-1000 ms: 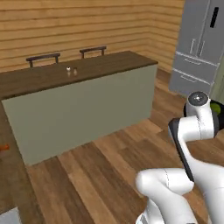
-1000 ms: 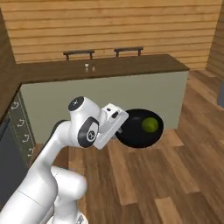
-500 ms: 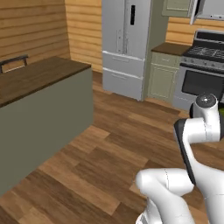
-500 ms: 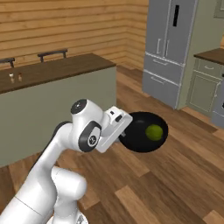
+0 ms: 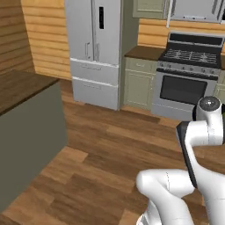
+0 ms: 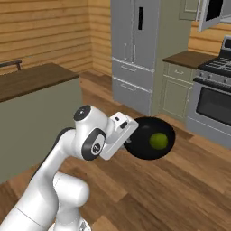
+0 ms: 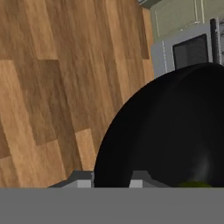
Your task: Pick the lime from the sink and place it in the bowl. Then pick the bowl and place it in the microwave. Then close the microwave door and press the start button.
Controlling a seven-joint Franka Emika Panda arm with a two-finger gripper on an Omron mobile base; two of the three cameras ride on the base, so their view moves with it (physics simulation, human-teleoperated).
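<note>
Black bowl point(image 6: 151, 144), mid-frame, is held at its rim by the closed gripper point(image 6: 130, 138) — rigid, likely light; the loose lime point(image 6: 158, 140) could roll if tilted.

Lime in bowl, carried above the floor
The lime point(image 6: 158, 140) lies in the bowl point(image 6: 142, 149); fridge point(image 6: 135, 49) far behind, stove point(image 6: 214, 103) right of it.

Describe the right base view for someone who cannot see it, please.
A white robot arm's fingers hold a black bowl by its rim above a wooden floor, with a yellow-green lime inside. Behind stand a tall grey fridge, a stove to the right and a counter on the left.
</note>
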